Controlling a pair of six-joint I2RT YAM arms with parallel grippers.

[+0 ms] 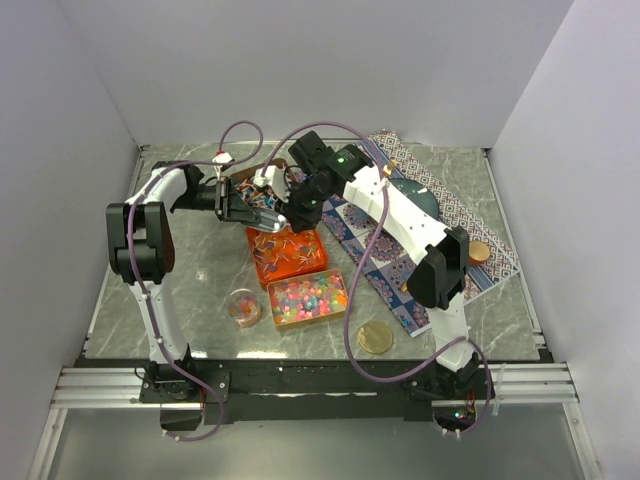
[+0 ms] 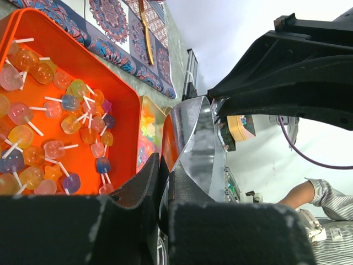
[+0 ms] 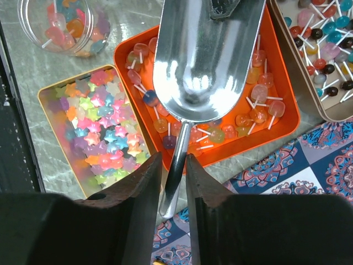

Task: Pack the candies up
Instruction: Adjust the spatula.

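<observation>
One steel scoop hangs over the orange tray. Left tool is pinched shut on the scoop's front lip. Right tool straddles the handle; whether it grips, cannot tell. Candies sit in four containers on the worktop:
- lollipops in the orange tray
- stars in the gold tin
- a mixed lot in the round jar
- lollipops in the second tin

One round gold lid lies apart.
</observation>
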